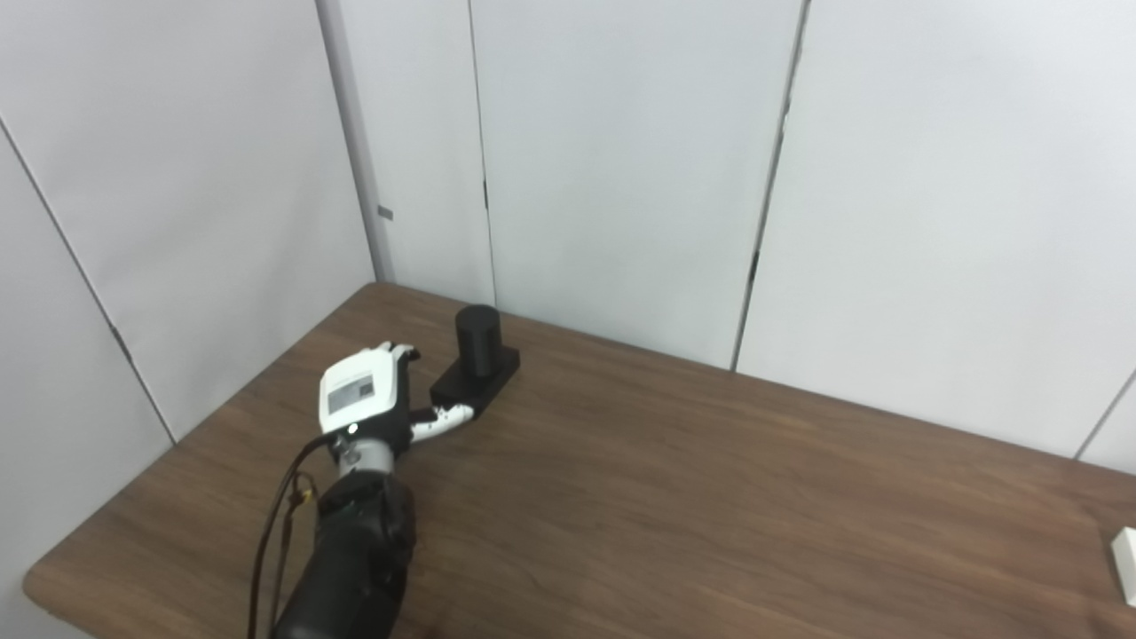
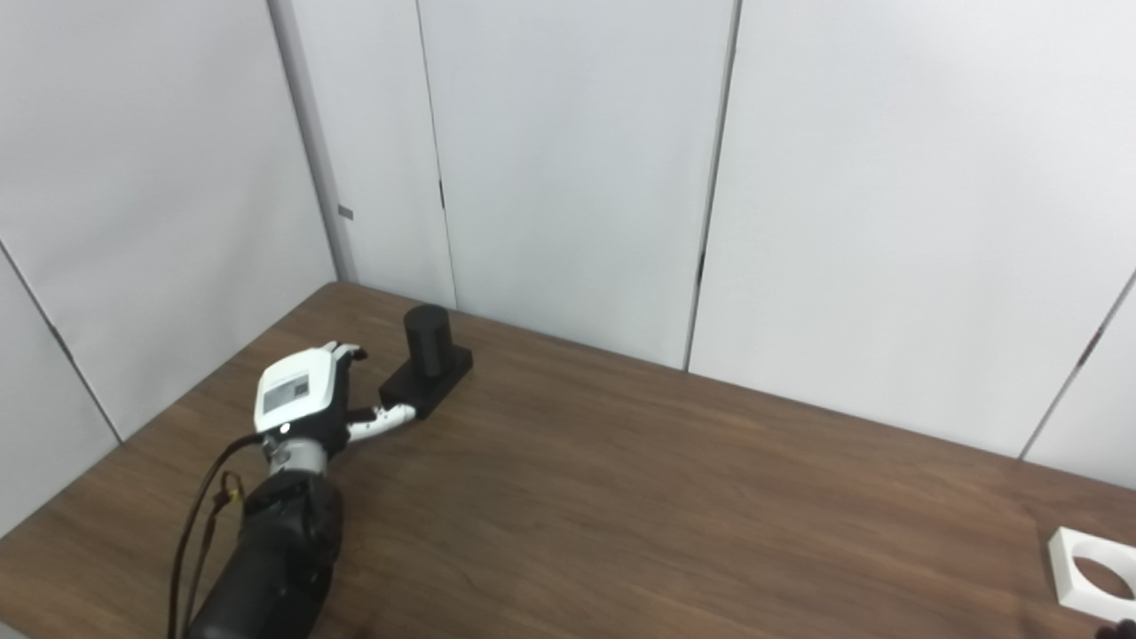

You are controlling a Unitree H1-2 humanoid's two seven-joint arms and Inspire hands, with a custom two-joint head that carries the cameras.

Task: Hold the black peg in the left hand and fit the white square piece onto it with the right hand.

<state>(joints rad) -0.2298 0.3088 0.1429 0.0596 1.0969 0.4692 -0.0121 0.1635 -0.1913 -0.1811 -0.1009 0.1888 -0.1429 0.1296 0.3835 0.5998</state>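
Black peg (image 1: 477, 342): a round post standing upright on a flat black block, at about ten o'clock on the brown tabletop (image 1: 710, 497), near the far left corner. Block resting flat on the wood.

Left hand (image 1: 366, 399): just beside the peg block, at its seven o'clock side. White back of the hand facing up, with a small grey label on it. Thumb (image 1: 441, 419) sticking out toward the block, tip at the block's near corner; touching or only very close, cannot tell. Other fingers (image 1: 401, 351) pointing away toward the wall, apart from the thumb, not wrapped around anything. Peg not held. Dark arm coming up from the bottom edge at seven o'clock, with thin wires looping beside the wrist.

White square piece (image 2: 1092, 572): lying flat far away from the peg, at about four o'clock on the tabletop, close to the right edge. Big round hole in its middle, brown wood showing through. Only a sliver of it seen in the left eye view.

Right hand: not seen, apart from maybe a tiny dark bit at the bottom right corner, too small to tell.

Behind everything: plain white wall panels (image 1: 621, 160) with thin dark seams, meeting in a corner at eleven o'clock.
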